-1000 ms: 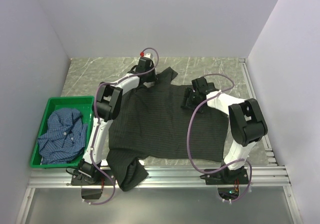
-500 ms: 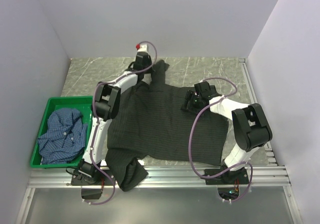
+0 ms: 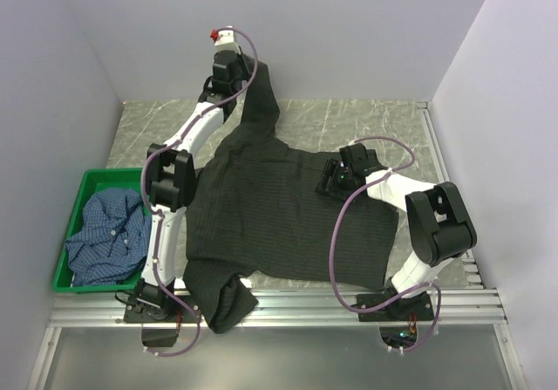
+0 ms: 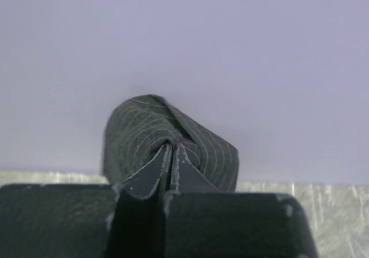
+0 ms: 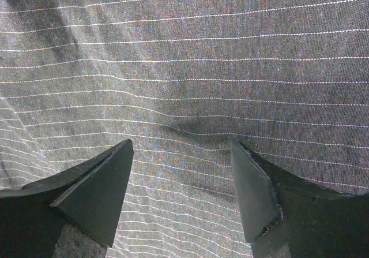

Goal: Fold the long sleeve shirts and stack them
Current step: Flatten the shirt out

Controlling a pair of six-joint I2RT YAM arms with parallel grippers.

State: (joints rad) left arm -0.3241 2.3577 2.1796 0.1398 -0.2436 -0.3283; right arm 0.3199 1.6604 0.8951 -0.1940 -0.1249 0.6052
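A black pinstriped long sleeve shirt [image 3: 279, 207] lies spread across the table, one sleeve hanging over the near edge. My left gripper [image 3: 248, 70] is raised at the back, shut on the far sleeve [image 3: 260, 102], which stretches up from the shirt body. In the left wrist view the striped cloth [image 4: 173, 137] bulges around my left gripper [image 4: 172, 148], whose fingers are pinched together. My right gripper [image 3: 327, 179] rests open, low over the shirt's right half; in the right wrist view my right gripper [image 5: 181, 154] has striped cloth [image 5: 190, 67] lying flat between its spread fingers. A blue checked shirt [image 3: 109, 237] lies crumpled in the crate.
A green plastic crate [image 3: 83, 182] sits at the left edge of the table. White walls close in the back and both sides. Marbled grey tabletop [image 3: 366, 119] shows behind the shirt. A metal rail [image 3: 296, 303] runs along the near edge.
My left gripper has risen and swung back and to the left, pulling the black shirt's sleeve up off the table. The right gripper shifted slightly and stays open on the cloth.
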